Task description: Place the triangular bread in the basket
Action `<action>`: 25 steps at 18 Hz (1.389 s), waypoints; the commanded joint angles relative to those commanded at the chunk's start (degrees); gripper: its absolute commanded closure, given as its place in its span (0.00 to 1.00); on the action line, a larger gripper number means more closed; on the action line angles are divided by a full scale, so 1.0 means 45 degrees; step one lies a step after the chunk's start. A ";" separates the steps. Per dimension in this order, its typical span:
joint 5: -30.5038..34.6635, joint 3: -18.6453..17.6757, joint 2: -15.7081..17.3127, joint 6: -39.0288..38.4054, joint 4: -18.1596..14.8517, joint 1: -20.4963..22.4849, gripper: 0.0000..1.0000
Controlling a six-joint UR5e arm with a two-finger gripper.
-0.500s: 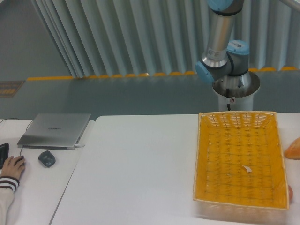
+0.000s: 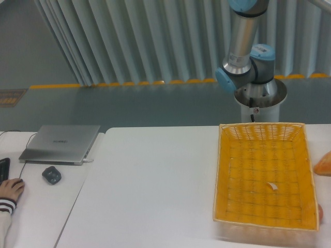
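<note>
Triangular bread (image 2: 324,164) just right of the basket (image 2: 223,170).

Open-topped basket (image 2: 265,175), low rim

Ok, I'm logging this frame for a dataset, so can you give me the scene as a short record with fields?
basket: large yellow-orange woven wicker basket, holding only a small pale scrap
bread: golden-brown triangular bread, on the table right of the basket, cut off by the frame edge
arm: silver-and-blue arm behind the table
pincer: out of view
left table: closed grey laptop
</note>
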 joint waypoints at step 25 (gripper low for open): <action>0.0312 -0.1836 0.0489 0.0390 0.0510 -0.0467 0.00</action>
